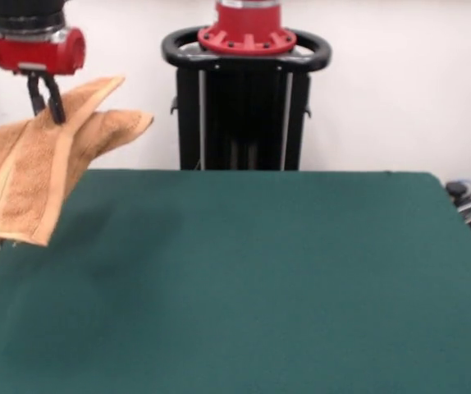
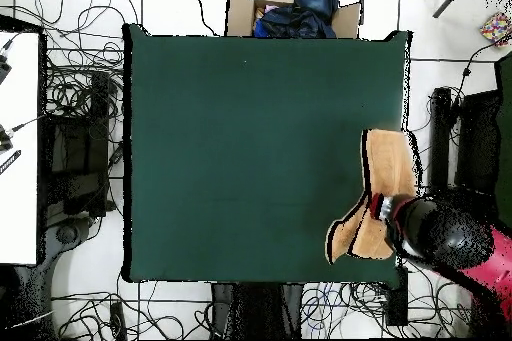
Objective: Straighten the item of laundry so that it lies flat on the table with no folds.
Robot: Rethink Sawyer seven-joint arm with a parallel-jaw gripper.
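Orange-tan towel hangs folded from the gripper clamped on it, above the table edge.

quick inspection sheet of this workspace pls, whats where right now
surface: table covered in dark green cloth, nothing lying on its middle
job's things: towel orange-tan, lifted and hanging folded at the table's edge, not flat
clutter: nothing seen on the table
grippers: gripper shut on the towel's upper edge, held above table height
cables: many loose cables on the floor around the table
surroundings: black pedestal with red top behind the table; cardboard box with dark cloth inside beside the edge opposite the robot; white wall
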